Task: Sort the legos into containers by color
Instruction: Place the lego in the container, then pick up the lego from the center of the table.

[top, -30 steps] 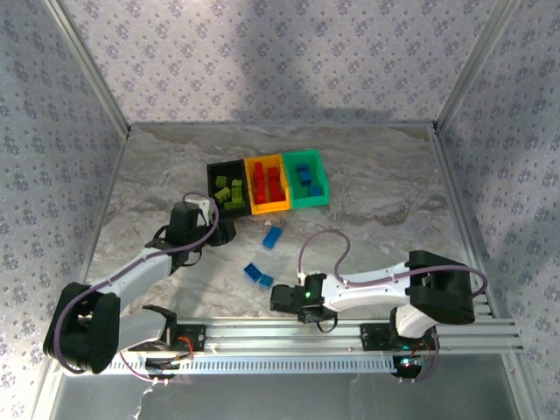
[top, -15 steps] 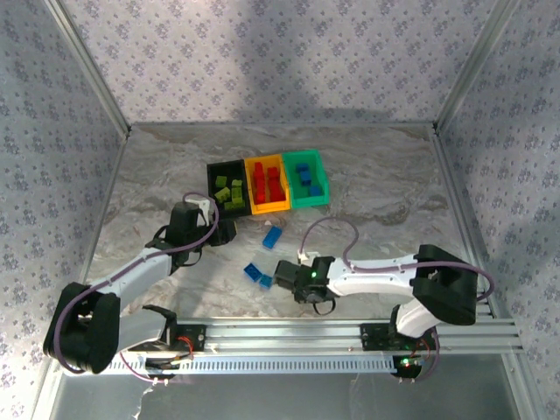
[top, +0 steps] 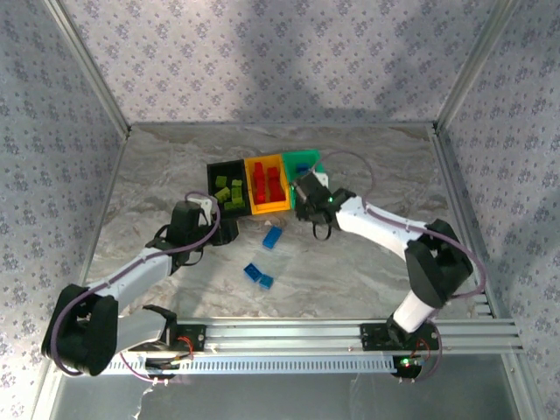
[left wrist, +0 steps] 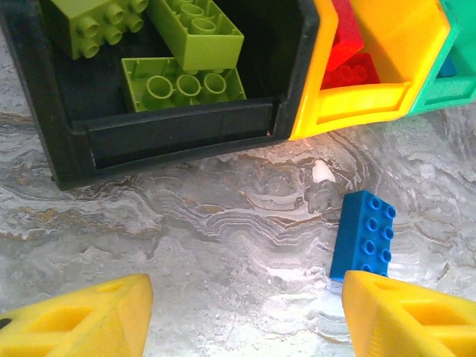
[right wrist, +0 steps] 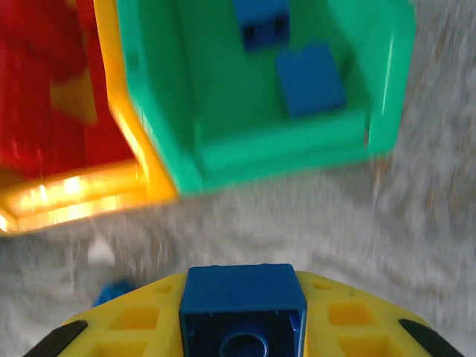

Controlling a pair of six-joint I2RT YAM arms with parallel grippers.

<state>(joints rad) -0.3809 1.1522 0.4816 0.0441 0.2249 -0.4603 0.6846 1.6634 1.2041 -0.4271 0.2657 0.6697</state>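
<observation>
Three containers stand in a row: a black bin (top: 226,188) with lime legos (left wrist: 195,31), a yellow-orange bin (top: 267,184) with red legos (left wrist: 348,67), and a green bin (right wrist: 260,97) with two blue legos (right wrist: 311,78). My right gripper (top: 306,194) hovers just in front of the green bin, shut on a blue lego (right wrist: 242,294). My left gripper (left wrist: 242,320) is open over bare table in front of the black bin (left wrist: 171,134). A loose blue lego (left wrist: 363,233) lies just beyond its right finger.
Two more blue legos (top: 257,276) lie together on the marble table nearer the front rail (top: 350,332). Patterned walls close in the table on three sides. Open floor lies left of the bins and across the right half.
My right arm has swung from near the front rail up to the green bin, carrying the blue lego. The left arm has not moved.
</observation>
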